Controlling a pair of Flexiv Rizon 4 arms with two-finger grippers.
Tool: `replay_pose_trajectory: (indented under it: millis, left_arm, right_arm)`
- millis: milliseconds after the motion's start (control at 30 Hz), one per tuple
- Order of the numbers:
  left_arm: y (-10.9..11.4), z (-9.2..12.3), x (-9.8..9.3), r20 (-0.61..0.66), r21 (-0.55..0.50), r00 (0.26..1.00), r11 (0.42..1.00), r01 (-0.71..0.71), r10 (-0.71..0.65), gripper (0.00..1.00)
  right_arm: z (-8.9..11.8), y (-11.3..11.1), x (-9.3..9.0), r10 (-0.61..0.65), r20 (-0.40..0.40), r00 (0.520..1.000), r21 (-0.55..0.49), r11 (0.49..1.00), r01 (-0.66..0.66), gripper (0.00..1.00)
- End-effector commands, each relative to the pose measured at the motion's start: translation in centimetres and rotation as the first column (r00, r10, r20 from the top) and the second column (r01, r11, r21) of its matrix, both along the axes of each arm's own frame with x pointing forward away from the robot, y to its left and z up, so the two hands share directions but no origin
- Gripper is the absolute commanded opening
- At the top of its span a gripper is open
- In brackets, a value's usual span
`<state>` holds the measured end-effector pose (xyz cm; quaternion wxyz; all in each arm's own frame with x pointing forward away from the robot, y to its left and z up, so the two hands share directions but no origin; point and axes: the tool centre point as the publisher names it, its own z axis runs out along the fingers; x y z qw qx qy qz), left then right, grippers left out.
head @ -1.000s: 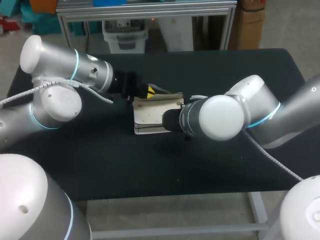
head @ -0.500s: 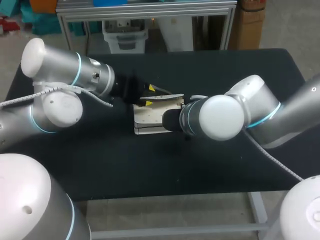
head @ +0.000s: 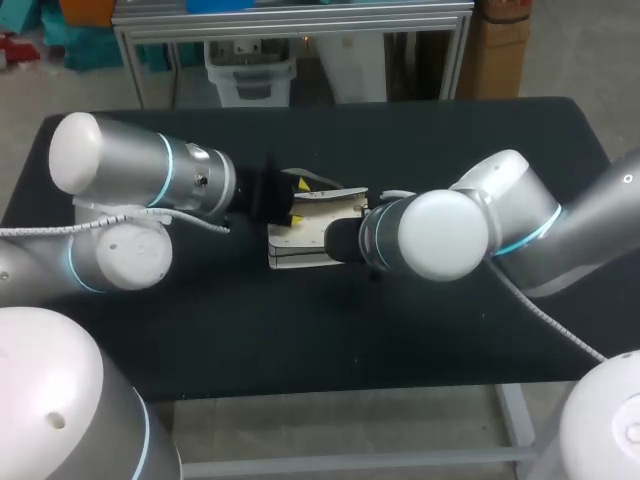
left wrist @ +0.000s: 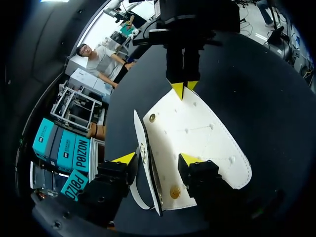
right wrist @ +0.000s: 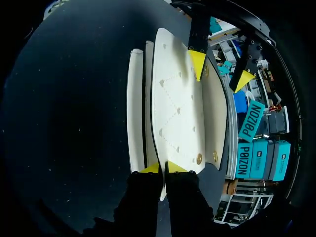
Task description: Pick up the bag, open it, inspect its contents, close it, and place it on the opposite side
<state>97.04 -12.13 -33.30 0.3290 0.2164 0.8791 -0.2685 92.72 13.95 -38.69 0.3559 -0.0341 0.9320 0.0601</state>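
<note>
The white bag (head: 300,245) lies in the middle of the black table (head: 450,130), between the two grippers. The right gripper (right wrist: 163,168) has its fingers drawn narrow, pinching the edge of the bag's broad panel at one end. At the other end the left gripper (left wrist: 158,159) is spread wide, with a thin panel standing on edge between its fingers. Whether either tip touches it is unclear. From above, the right arm's wrist hides its own fingertips and part of the bag. Both arms come in low from the sides, gripper facing gripper.
</note>
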Motion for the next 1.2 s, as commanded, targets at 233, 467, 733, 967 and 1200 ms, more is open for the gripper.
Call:
replay_pose_trajectory:
  millis: [233,467,733,967,1200]
  left_arm:
    - [-1.1,-0.8,1.7,-0.016,0.05,0.999,0.998,-0.044,0.045,0.54]
    - [-1.4,-0.5,2.2,-0.029,0.091,0.997,0.994,-0.068,0.071,0.48]
    - [-1.5,-1.0,2.6,-0.057,0.114,0.995,0.99,-0.08,0.087,0.45]
    - [-1.7,-1.4,3.0,-0.085,0.129,0.992,0.988,-0.084,0.095,0.35]
    - [-1.7,-1.7,3.4,-0.106,0.152,0.988,0.984,-0.098,0.115,0.33]
  right_arm:
    - [-0.6,-0.4,-0.2,0.002,0.076,0.997,0.018,1.0,-0.004,0.0]
    - [-0.6,-0.4,-0.2,0.002,0.076,0.997,0.018,1.0,-0.004,0.0]
    - [-0.6,-0.4,-0.2,0.002,0.076,0.997,0.018,1.0,-0.004,0.0]
    - [-0.6,-0.4,-0.2,0.002,0.076,0.997,0.018,1.0,-0.004,0.0]
    - [-0.6,-0.4,-0.2,0.002,0.076,0.997,0.018,1.0,-0.004,0.0]
